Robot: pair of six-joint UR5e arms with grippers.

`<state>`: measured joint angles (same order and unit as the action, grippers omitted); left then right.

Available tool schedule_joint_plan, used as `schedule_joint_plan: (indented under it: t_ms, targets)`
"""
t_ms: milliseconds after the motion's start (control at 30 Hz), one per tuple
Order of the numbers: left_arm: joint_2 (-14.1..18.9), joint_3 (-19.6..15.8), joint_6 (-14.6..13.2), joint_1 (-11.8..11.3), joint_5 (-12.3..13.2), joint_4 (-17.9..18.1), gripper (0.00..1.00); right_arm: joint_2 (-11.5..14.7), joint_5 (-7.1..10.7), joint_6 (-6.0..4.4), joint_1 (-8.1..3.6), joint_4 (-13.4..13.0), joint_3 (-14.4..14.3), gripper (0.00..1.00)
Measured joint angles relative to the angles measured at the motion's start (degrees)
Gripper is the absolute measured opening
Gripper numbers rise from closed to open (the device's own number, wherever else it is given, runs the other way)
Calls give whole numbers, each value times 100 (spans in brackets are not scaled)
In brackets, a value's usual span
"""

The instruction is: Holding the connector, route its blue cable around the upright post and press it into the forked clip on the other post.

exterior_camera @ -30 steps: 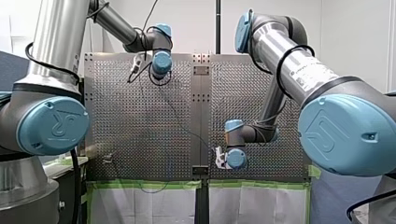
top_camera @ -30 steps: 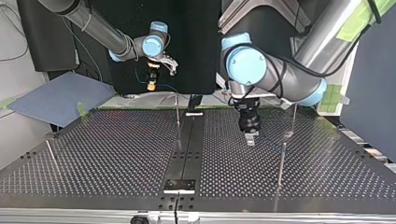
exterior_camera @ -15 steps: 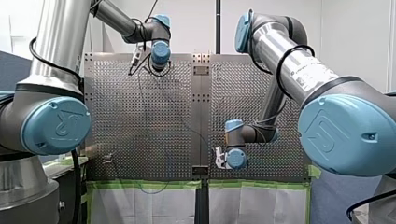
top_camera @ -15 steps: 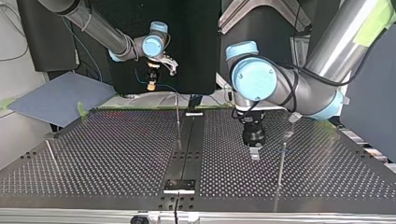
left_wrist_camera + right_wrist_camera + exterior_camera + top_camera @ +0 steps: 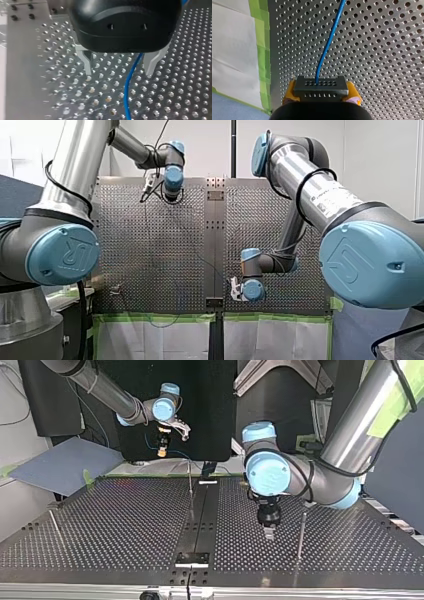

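left pincer (image 5: 119,72) moved nearer post (image 5: 301,532), wide open astride blue cable (image 5: 128,85); right pincer (image 5: 321,93) clamped connector (image 5: 321,86); i judged routing, pressing-in undone.

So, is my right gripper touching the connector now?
Touching. The right wrist view shows my right gripper with its yellow pads pressed against both ends of the dark connector.

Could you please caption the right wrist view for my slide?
Yellow-padded right gripper clamps the connector, blue cable leading away.
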<state>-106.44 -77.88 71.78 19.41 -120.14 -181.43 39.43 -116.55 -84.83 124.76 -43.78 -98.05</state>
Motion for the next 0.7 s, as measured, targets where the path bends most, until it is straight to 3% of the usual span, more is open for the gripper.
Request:
schedule_joint_plan:
  t_ms: [267,700]
  targets:
    - [-95,423,141,-61,67,-396,100,0,0,0,0,0,6,38]
    - [-99,1073,295,-191,197,-502,100,0,1,17,0,0,15,38]
